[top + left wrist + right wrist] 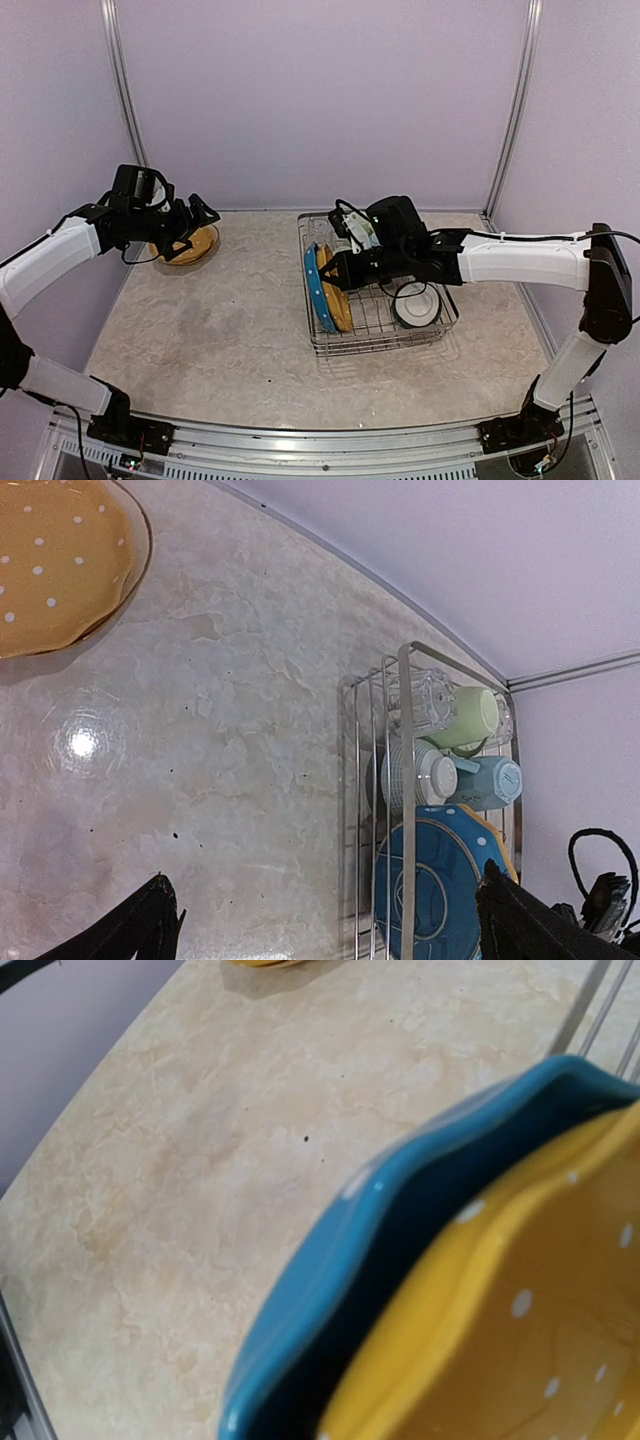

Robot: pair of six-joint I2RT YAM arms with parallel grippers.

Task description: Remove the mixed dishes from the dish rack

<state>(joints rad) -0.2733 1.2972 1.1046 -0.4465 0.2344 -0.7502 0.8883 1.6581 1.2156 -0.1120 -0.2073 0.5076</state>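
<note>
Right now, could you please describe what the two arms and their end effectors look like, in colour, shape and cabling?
The left arm and right arm have smooth white link shells with black joints and bases. The left end effector and right end effector are black, each with two fingers. A thin black cable runs along the right arm.

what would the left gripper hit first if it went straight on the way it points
Most likely the bare table top, in the gap between the yellow dotted plate and the dish rack. Neither lies in line with the open left gripper, though depth is hard to judge.
</note>
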